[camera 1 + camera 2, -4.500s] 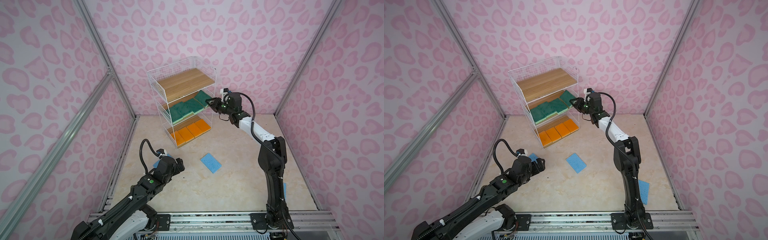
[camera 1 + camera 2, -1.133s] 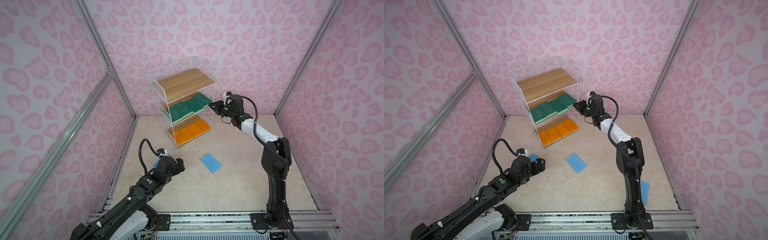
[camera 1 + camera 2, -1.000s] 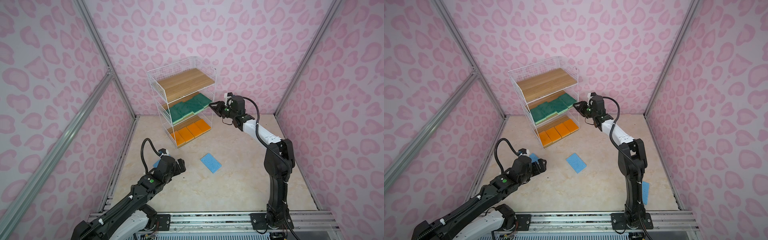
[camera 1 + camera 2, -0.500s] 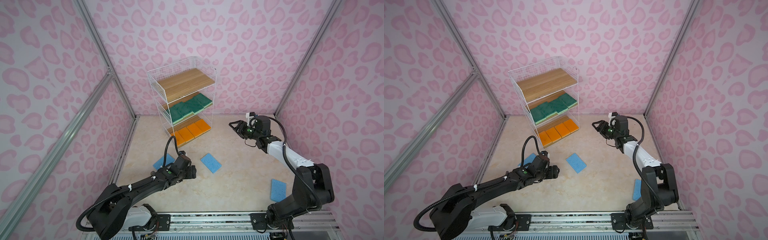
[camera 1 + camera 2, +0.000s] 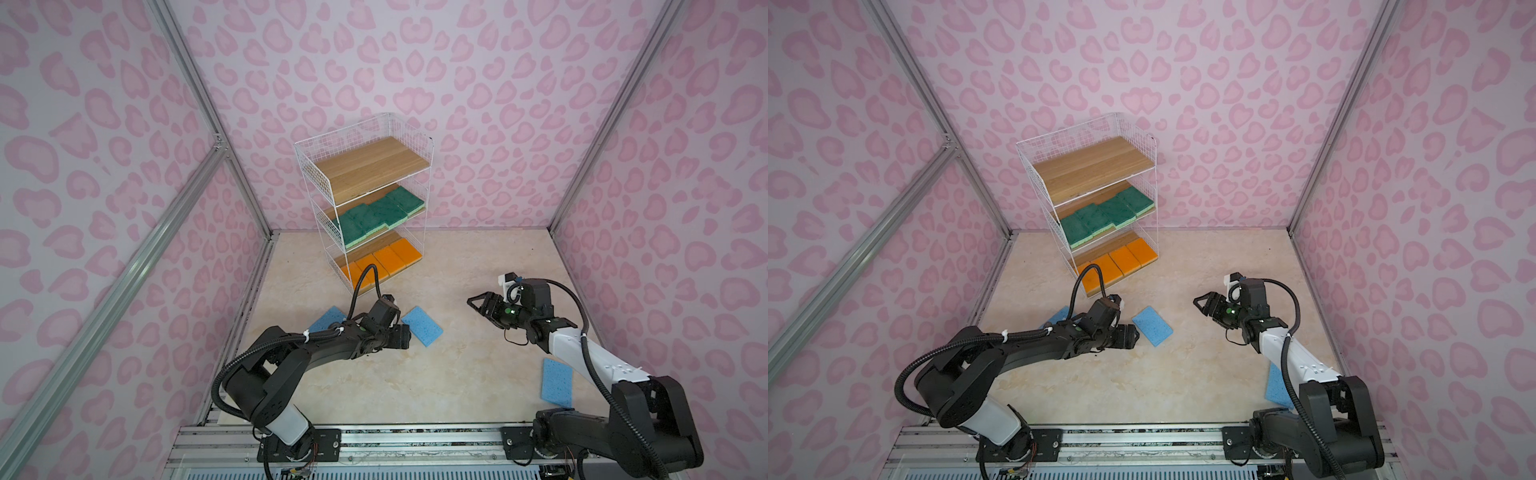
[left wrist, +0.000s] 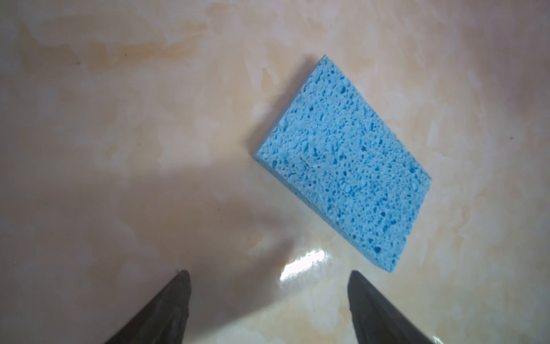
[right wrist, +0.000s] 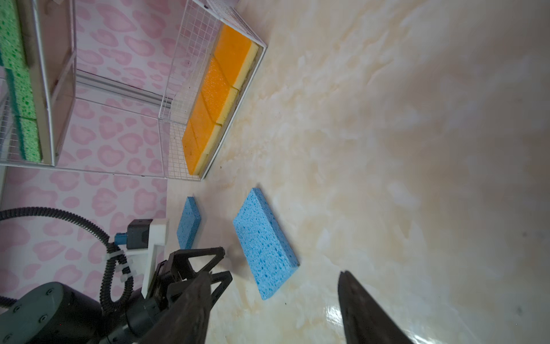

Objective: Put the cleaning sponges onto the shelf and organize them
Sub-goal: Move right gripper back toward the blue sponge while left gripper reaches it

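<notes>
Sponge [image 5: 422, 326]: flat on floor [image 5: 457, 374], centre of a top view; blue, porous, rectangular, lying askew. Just beside left claw [image 5: 406, 336], outside its spread, empty jaws. Right claw [image 5: 473, 302] mid-right, well apart, likewise parted, empty. Shelf [image 5: 365, 166] behind, upper centre.

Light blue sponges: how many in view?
3 light blue sponges on the floor: one ahead of the left tool, one behind the left arm, one beside the right arm. None on the shelf.
</notes>
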Action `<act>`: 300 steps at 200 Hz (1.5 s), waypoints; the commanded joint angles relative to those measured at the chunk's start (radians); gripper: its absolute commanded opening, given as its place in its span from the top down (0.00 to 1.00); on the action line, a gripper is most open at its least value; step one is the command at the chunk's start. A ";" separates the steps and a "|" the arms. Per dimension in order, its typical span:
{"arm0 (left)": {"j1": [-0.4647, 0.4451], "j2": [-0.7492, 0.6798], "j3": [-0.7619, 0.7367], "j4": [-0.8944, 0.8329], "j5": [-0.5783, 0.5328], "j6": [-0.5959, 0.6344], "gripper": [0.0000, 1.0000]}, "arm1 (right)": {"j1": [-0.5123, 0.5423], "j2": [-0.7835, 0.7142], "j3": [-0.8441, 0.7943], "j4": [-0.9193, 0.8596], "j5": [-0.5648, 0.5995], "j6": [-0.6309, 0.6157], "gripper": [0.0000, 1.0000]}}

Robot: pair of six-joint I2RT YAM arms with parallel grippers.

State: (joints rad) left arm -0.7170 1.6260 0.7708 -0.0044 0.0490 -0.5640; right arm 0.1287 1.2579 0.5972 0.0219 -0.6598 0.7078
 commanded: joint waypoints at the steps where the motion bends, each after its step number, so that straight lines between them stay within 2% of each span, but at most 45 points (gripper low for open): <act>1: 0.000 0.041 0.045 0.048 0.004 0.020 0.19 | 0.000 -0.009 -0.038 0.056 -0.022 0.010 0.32; 23: 0.005 0.086 0.088 0.042 -0.002 0.004 0.27 | -0.002 -0.014 -0.055 0.056 -0.024 0.009 0.32; 51: 0.011 0.132 0.132 0.041 -0.031 -0.048 0.22 | -0.001 -0.024 -0.066 0.049 -0.023 0.002 0.32; 87: 0.017 0.202 0.187 0.030 -0.066 -0.124 0.24 | 0.000 -0.036 -0.078 0.039 -0.024 -0.003 0.32; 138: 0.016 0.264 0.231 0.038 -0.045 -0.165 0.44 | -0.001 -0.084 -0.089 -0.001 -0.017 -0.016 0.32; 172: -0.003 0.257 0.203 0.040 -0.056 -0.177 0.48 | -0.001 -0.128 -0.095 -0.026 -0.008 -0.025 0.32; 190: -0.013 0.265 0.192 0.041 -0.071 -0.190 0.62 | 0.000 -0.134 -0.097 -0.029 -0.006 -0.025 0.31; 197: -0.015 0.270 0.192 0.040 -0.074 -0.198 0.71 | -0.001 -0.132 -0.097 -0.027 -0.007 -0.023 0.32; 230: -0.016 0.278 0.197 0.047 -0.062 -0.225 0.84 | 0.005 -0.129 -0.098 -0.020 -0.014 -0.013 0.32; 275: -0.015 0.188 0.191 0.021 -0.070 -0.218 0.95 | 0.046 -0.129 -0.106 -0.011 -0.002 -0.007 0.31; 300: -0.003 0.124 0.175 0.012 -0.037 -0.234 0.96 | 0.070 -0.132 -0.104 0.018 -0.003 0.008 0.30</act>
State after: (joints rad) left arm -0.7315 1.8065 0.9615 0.0441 -0.0212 -0.7773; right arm 0.1818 1.1278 0.4973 -0.0040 -0.6689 0.7006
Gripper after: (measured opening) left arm 0.056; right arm 0.698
